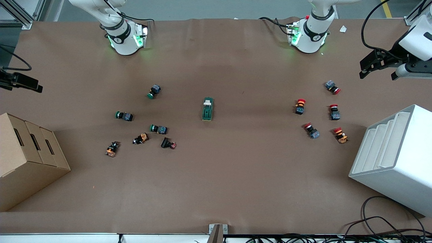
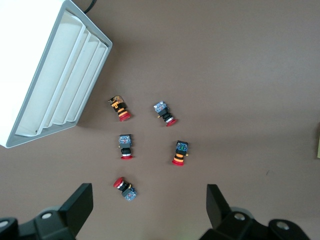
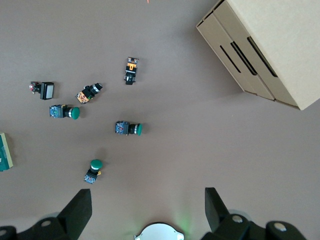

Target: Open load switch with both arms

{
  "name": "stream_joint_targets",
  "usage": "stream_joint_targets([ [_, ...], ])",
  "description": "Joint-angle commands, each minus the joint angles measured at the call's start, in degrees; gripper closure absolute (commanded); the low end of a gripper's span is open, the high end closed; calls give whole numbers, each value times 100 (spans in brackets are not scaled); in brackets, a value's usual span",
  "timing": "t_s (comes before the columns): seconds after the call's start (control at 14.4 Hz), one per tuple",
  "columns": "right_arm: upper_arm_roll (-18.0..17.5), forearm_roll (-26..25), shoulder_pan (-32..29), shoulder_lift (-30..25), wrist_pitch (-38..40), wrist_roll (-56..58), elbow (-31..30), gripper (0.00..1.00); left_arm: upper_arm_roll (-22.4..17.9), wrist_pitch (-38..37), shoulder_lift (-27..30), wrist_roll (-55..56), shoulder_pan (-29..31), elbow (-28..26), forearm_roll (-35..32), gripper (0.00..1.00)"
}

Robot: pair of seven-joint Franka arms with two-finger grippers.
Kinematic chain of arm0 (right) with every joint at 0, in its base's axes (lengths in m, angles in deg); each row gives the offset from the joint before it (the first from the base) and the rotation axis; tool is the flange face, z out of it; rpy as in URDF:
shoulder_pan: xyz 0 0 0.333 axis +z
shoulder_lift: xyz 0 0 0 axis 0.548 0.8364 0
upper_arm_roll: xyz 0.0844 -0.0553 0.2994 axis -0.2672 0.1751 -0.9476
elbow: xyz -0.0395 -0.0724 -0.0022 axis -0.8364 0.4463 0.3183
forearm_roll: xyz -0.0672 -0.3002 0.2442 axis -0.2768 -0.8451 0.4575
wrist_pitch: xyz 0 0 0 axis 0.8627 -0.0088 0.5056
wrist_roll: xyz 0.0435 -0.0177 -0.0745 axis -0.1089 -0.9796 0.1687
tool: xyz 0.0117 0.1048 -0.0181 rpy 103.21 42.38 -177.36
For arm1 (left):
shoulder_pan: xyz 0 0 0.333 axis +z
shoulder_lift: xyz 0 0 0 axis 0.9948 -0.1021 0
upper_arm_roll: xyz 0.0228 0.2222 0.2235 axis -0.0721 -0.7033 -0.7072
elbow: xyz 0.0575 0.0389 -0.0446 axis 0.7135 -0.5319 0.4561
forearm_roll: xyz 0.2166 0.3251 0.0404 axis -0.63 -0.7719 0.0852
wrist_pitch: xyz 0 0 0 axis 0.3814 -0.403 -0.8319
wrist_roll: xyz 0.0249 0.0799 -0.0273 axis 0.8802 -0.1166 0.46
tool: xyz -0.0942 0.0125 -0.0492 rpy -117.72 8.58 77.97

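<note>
On the table lie one load switch, eleven push buttons; both grippers wide.

Even overhead light, soft short shadows beside small parts, green glow at arm bases, views sharp

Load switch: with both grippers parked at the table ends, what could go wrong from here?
1. The load switch lies loose mid-table, with neither the left gripper nor the right gripper near it; pushing the toggle before the body is pinned would probably slide it.
2. Red push buttons and green push buttons lie scattered between each gripper and the switch, so a low approach could knock them.
</note>
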State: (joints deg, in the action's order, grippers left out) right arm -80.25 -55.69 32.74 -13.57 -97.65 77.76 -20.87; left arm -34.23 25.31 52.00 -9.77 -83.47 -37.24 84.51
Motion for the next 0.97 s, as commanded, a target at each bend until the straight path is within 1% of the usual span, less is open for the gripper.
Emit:
stream_joint_targets([
  [0.0,-38,94,-39,-769,-307,-119,-882,0,-7,-75,-42,-127,30,132,40,0],
  [0.21,-38,67,-47,-1024,-316,-110,-1085,0,-7,-110,-42,-127,39,140,40,0],
  [0.9,-38,32,-39,-1183,-334,-66,-1173,0,-7,-206,-121,-74,39,211,84,0],
])
